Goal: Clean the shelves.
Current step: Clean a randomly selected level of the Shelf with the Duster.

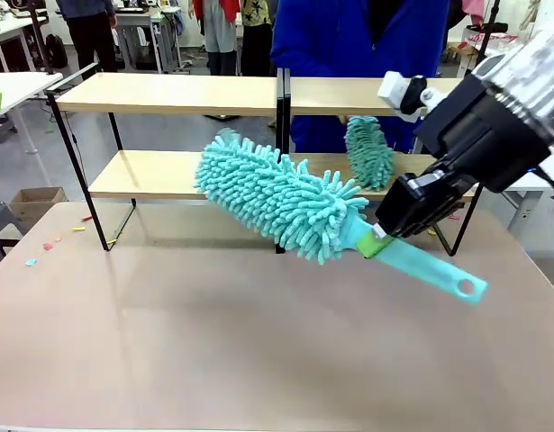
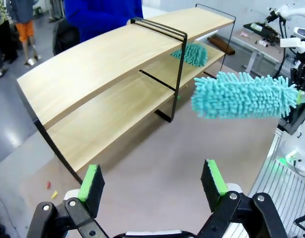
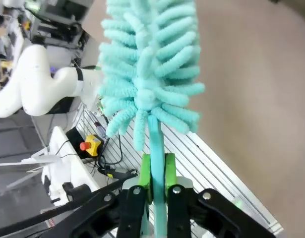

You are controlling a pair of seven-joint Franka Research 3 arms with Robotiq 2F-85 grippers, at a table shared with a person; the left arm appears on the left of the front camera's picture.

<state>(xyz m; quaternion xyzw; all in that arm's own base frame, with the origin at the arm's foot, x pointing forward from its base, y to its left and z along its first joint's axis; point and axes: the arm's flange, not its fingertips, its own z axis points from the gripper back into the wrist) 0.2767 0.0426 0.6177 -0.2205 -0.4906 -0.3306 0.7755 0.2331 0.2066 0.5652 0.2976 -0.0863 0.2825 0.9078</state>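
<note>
One broad tan counter (image 1: 213, 342) carried the shelves (image 1: 168, 93) at its far side, two long pale boards in a thin black frame, with a person in blue (image 1: 349, 45) just behind them. A fluffy teal duster (image 1: 277, 193) hung tilted above the counter, in front of the lower board, its handle pinched tight in the right claw (image 1: 385, 236). A second duster (image 1: 369, 151) stood on the lower board, right of the centre post. The left claw (image 2: 152, 181) hung spread wide, holding nothing.
</note>
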